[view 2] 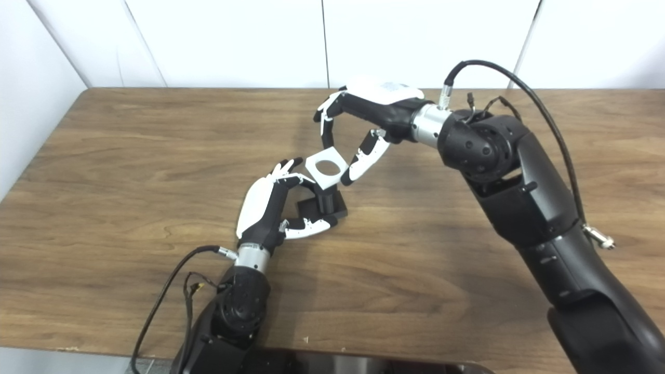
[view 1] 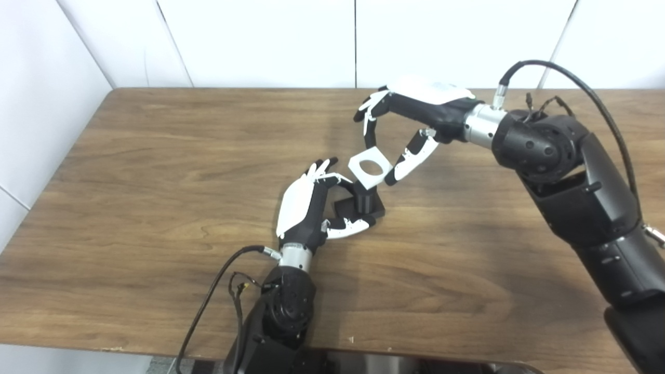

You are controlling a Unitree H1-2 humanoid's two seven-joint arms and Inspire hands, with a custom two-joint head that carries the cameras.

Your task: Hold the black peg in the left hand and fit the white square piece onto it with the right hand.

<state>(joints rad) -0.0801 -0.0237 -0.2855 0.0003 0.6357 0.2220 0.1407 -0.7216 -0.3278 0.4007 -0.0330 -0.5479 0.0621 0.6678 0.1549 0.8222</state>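
The black peg (view 1: 365, 201), a short post on a square black base, stands on the wooden table near its middle. My left hand (view 1: 306, 205) is part open around its base, fingers at the far side and thumb (view 1: 350, 227) at the near side. The white square piece (view 1: 370, 167) with a round hole is held tilted just above the post. My right hand (view 1: 402, 124) pinches that piece between its fingers (view 1: 370, 130) and thumb (view 1: 410, 158). In the right eye view the white square piece (view 2: 326, 167) covers the post's top, so I cannot tell how far the post is below the hole.
The wooden table (view 1: 156, 208) runs to white walls at the back and left. My right forearm (view 1: 571, 182) stretches across the table's right side, with a black cable (view 1: 582, 88) looping above it. My left arm (view 1: 283, 311) rises from the front edge.
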